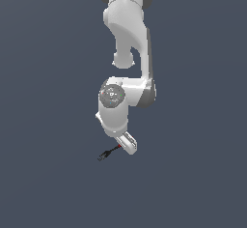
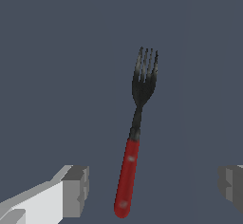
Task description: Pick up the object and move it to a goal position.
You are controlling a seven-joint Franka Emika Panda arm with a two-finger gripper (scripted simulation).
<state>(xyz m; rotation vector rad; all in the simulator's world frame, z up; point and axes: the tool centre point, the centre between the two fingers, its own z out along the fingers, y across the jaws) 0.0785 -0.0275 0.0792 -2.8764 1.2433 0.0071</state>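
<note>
While the fingers (image 2: 76, 190) stand spread wide, the fork's (image 2: 134, 133) red handle lies between them, untouched.

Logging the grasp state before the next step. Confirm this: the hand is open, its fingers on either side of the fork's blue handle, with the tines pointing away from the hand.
One detail is wrong: the handle is red, not blue, as the wrist view shows. The rest holds: the hand is open, its fingers on either side of the fork handle, tines pointing away.
</note>
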